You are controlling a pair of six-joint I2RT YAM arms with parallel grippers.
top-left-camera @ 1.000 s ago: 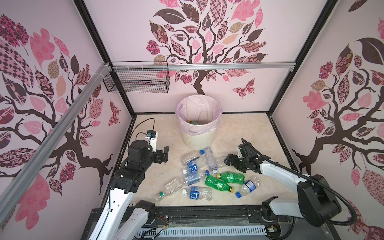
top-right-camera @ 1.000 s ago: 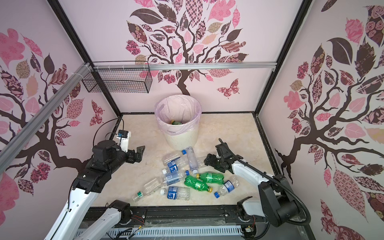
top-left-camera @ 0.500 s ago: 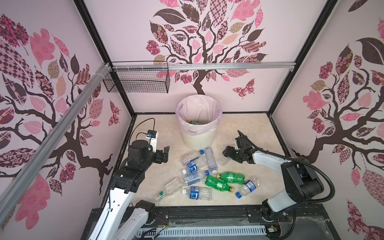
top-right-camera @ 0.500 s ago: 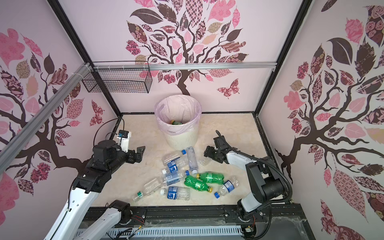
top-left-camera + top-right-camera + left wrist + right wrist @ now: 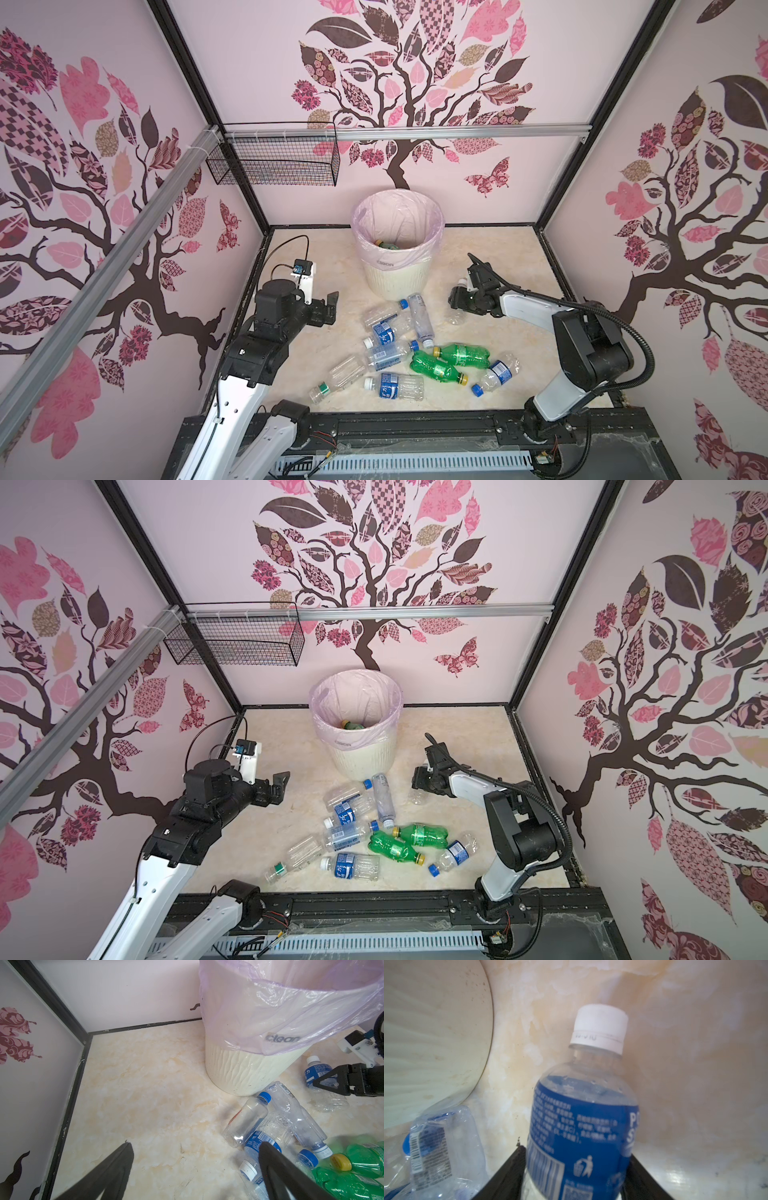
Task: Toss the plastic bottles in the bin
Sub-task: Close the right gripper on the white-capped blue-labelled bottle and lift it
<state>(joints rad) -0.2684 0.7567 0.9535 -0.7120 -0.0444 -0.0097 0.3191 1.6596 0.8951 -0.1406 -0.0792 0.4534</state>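
Several plastic bottles (image 5: 399, 353) lie in a heap on the marble floor in front of the bin (image 5: 397, 276), two green ones (image 5: 461, 353) among them. The cream ribbed bin with a pink bag (image 5: 365, 758) holds a green bottle (image 5: 388, 245). My right gripper (image 5: 457, 297) sits low to the right of the bin, shut on a clear bottle with a blue label and white cap (image 5: 583, 1105); both fingers press its label sides around (image 5: 576, 1152). My left gripper (image 5: 330, 307) hangs open and empty left of the heap, above bare floor (image 5: 195, 1145).
A black wire mesh basket (image 5: 276, 160) hangs on the back left wall under an aluminium rail (image 5: 457, 132). Patterned walls close in three sides. A crushed clear bottle (image 5: 440, 1147) lies between the held bottle and the bin's base (image 5: 436, 1032).
My right gripper has moved away from the green bottles toward the bin's right side and closed its jaws round the white-capped bottle. The left arm has stayed put.
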